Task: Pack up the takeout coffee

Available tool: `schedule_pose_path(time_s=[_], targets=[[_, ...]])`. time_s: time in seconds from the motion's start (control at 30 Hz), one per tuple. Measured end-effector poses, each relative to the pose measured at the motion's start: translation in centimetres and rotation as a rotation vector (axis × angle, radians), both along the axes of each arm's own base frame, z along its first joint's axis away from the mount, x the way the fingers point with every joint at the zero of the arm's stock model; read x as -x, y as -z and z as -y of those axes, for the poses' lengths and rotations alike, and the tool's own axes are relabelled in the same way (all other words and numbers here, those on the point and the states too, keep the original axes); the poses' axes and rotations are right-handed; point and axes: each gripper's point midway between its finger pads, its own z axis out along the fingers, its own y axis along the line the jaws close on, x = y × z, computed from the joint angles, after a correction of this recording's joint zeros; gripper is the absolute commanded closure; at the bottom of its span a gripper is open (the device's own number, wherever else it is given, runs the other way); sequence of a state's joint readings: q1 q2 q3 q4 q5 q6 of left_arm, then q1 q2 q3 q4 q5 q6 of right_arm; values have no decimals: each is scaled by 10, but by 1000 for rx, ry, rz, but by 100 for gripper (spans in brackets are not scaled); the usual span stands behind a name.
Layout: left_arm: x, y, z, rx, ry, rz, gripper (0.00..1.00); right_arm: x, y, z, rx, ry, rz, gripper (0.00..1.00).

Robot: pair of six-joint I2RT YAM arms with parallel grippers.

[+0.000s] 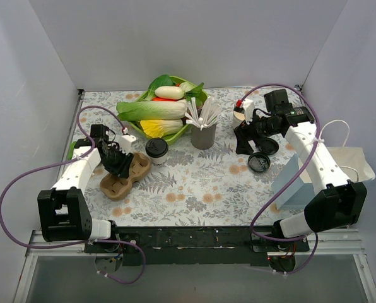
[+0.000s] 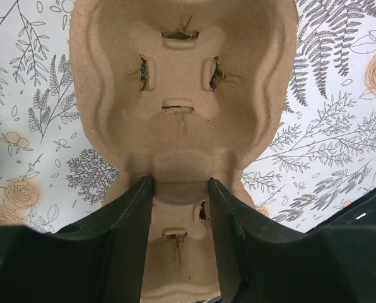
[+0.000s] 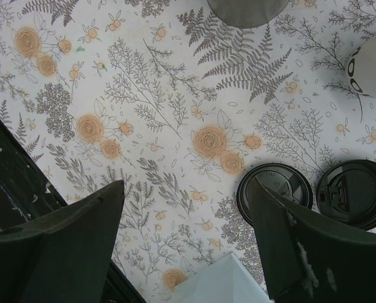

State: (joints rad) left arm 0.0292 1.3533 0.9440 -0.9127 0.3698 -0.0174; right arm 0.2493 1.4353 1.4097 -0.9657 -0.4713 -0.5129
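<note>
Dark fingers (image 2: 130,240) of the left gripper (image 2: 182,189) stand narrowly apart on either side of the raised bridge between the two wells of a cardboard cup carrier (image 2: 182,82), and they appear to pinch that bridge. The carrier lies near the left edge of the table (image 1: 194,189), and both of its wells are empty.

The takeout coffee (image 1: 156,150), a cream cup with its black lid on, stands upright just beside the carrier's far end, toward the middle of the table and in front of a green bowl of vegetables (image 1: 163,110). Whether cup and carrier touch cannot be told.

Toward the right edge, the right gripper (image 3: 187,184) hangs wide open over bare cloth and holds nothing. Two loose black lids (image 3: 355,192) lie just beside its right finger.

The step in hand looks like securing the carrier so that it can take the cup. The next move then calls for a hold on the cup low on its wall, clear of the lid. The cup must stay upright as it is lifted and lowered squarely into a well, while the carrier is kept from sliding.
</note>
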Motion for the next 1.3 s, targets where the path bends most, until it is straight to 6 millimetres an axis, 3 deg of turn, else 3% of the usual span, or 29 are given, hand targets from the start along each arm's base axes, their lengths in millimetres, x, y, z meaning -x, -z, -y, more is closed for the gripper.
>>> schedule_pose_path(time_s=[0.03, 0.13, 0.27, 0.5, 0.63, 0.87, 1.0, 1.3], targets=[[0, 0, 0, -2, 1, -1, 92, 0, 0, 0, 1, 1, 0, 13], [2, -1, -2, -12, -1, -6, 100, 0, 0, 0, 2, 1, 1, 13], [11, -6, -9, -35, -20, -37, 100, 0, 0, 1, 5, 3, 1, 13], [9, -33, -32, -70, -135, 17, 100, 0, 0, 1, 4, 2, 1, 13], [11, -35, -37, -54, -223, 2, 100, 0, 0, 1, 4, 3, 1, 12], [15, -40, -32, -25, -233, 37, 100, -1, 2, -1, -1, 0, -10, 12], [30, -52, -26, -14, -202, 79, 100, -2, 6, -1, 0, 2, -26, 12], [13, -54, -7, 142, -277, -38, 100, -1, 6, -2, -6, 4, -33, 11]])
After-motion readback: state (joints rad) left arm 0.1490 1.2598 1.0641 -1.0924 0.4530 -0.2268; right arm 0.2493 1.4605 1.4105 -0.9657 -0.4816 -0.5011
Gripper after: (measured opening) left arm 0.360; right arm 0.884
